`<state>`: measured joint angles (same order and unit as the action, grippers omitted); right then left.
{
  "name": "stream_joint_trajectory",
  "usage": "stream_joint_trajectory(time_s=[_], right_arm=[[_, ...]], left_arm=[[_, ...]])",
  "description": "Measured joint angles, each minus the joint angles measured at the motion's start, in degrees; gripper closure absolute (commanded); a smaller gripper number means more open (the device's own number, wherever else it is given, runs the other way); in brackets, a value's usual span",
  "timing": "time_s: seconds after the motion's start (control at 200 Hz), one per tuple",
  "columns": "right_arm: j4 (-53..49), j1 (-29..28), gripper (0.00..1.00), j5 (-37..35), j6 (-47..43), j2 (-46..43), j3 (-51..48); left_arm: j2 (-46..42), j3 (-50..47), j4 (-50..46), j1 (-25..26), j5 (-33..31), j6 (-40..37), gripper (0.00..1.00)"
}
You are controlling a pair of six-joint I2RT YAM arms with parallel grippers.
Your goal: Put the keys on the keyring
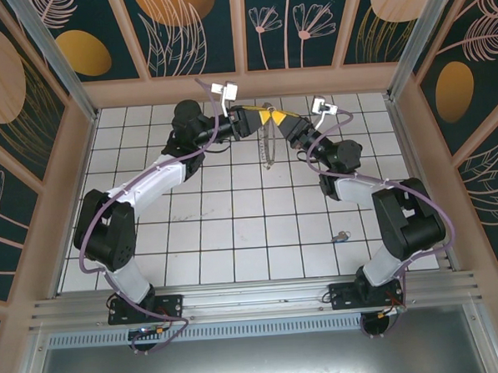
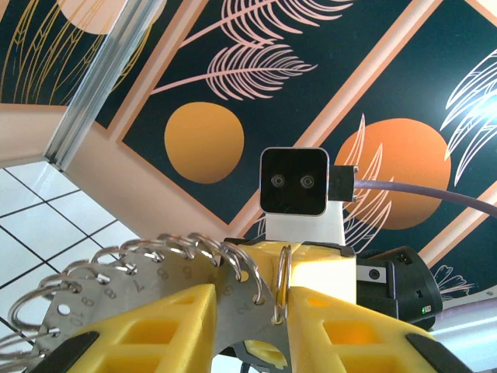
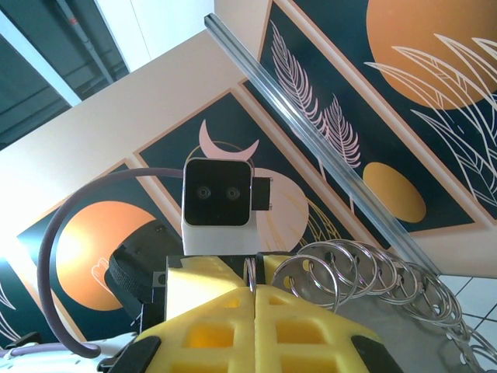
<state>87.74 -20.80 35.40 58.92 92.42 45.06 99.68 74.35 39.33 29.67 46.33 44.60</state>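
While our right gripper point(image 3: 254, 291) clamps the keyring point(image 2: 109, 307), left gripper point(image 2: 252, 297) straddles it | left grip: we cannot tell | keys point(image 1: 341, 236): on tiles point(image 1: 235, 237)

The floor point(image 1: 234, 229) is white square tiles with dark joints, evenly lit and without hard shadows. Three walls close it in: the back wall point(image 1: 199, 30) across the top of the frame, the left wall point(image 1: 19, 107) and the right wall point(image 1: 470, 100). All three are dark teal panels with orange ovals and pale outline drawings of leaves and flowers, set in light wooden strips. A metal post point(image 1: 54, 55) slants up at the upper left and another post point(image 1: 420, 31) at the upper right. A metal rail point(image 1: 255, 299) runs along the lower edge, with a grey metal sheet point(image 1: 258, 357) below it.
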Motion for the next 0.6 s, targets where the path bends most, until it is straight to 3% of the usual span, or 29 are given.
stream_joint_trajectory(time_s=[0.36,0.601], right_arm=[[0.0,-0.2,1.0,-0.1,0.2,0.5,0.2],[0.0,-0.3,1.0,-0.1,0.2,0.9,0.2]], left_arm=[[0.6,0.0,1.2,0.0,0.0,0.9,0.7],[0.8,0.0,2.6,0.0,0.2,2.4,0.87]])
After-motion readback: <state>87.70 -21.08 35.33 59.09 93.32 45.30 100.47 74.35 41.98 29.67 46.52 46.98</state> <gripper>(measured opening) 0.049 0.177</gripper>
